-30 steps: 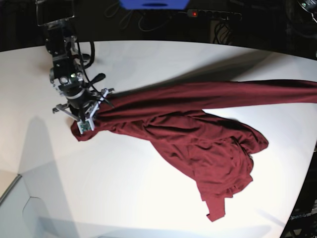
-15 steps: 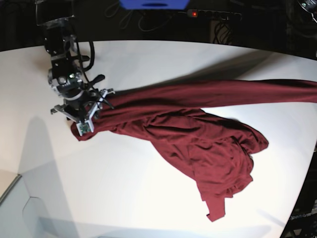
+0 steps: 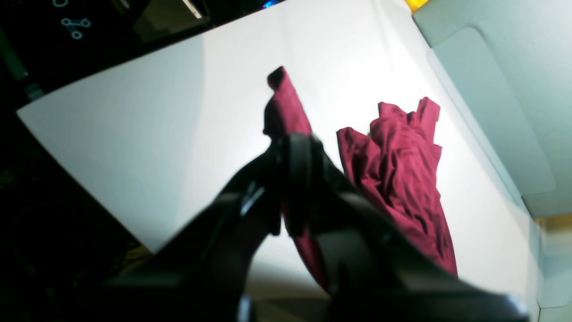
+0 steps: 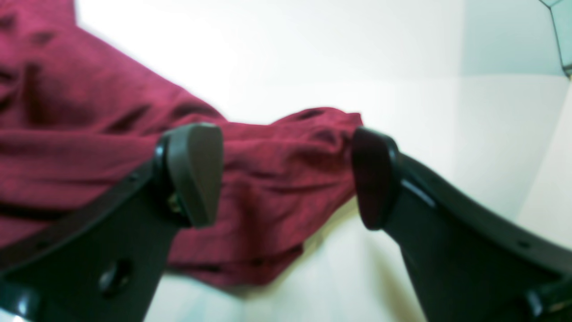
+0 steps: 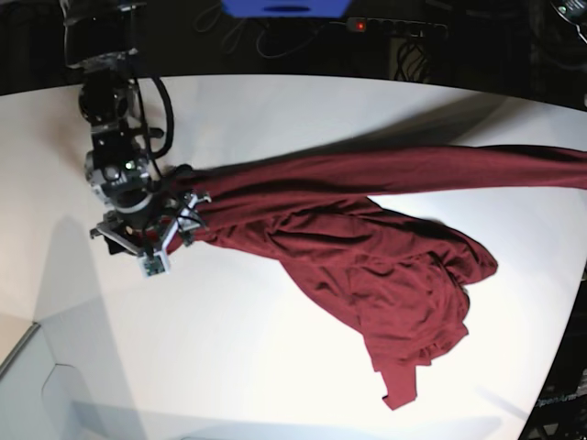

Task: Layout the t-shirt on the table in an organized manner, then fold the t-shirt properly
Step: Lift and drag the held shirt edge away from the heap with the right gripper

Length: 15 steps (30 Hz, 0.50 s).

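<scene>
The maroon t-shirt (image 5: 367, 247) lies wrinkled on the white table (image 5: 275, 367). One stretched part of it runs off the right edge of the base view. My right gripper (image 5: 151, 231) hangs open over the shirt's left end. In the right wrist view the gripper (image 4: 286, 179) has its fingers (image 4: 196, 174) spread wide, with the fabric (image 4: 268, 179) lying loose beneath them. My left gripper (image 3: 290, 179) is shut on a strip of the t-shirt (image 3: 286, 107), raised above the table (image 3: 134, 134). The shirt's bunched bulk (image 3: 397, 170) lies beyond it. The left arm is outside the base view.
A power strip (image 5: 394, 26) with a red light and a blue object (image 5: 284, 7) sit behind the table's far edge. The table's curved edge runs down the right side (image 5: 559, 348). A grey panel (image 3: 491, 89) borders the table in the left wrist view.
My right gripper has opened and let go of the shirt's left end, shifting slightly left. The shirt's end has slid a little to the right.
</scene>
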Motion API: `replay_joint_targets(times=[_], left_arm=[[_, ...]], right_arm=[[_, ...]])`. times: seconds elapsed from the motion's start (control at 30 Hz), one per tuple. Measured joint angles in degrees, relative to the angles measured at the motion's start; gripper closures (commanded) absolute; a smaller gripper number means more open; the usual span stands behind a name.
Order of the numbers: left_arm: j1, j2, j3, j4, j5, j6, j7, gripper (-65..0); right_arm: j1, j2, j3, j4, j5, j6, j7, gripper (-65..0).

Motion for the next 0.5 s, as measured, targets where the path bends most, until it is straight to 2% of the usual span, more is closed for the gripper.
replay_joint_targets(times=[0.17, 0.23, 0.37, 0.5], left_arm=[[0.0, 0.04, 0.0, 0.0, 0.0, 0.0, -0.02, -0.2], [0.0, 0.04, 0.0, 0.0, 0.0, 0.0, 0.0, -0.2], [0.0, 0.04, 0.0, 0.0, -0.02, 0.0, -0.02, -0.2], [0.0, 0.04, 0.0, 0.0, -0.02, 0.0, -0.02, -0.2]], right_arm=[[4.07, 0.0, 0.0, -5.99, -0.07, 0.0, -0.07, -44.9], [4.83, 0.0, 0.0, -7.39, -0.04, -0.02, -0.02, -42.9], [5.07, 0.0, 0.0, -8.92, -0.07, 0.0, 0.09, -31.9], [4.92, -0.2, 2.73, -8.96, -0.02, 0.0, 0.11, -17.7]])
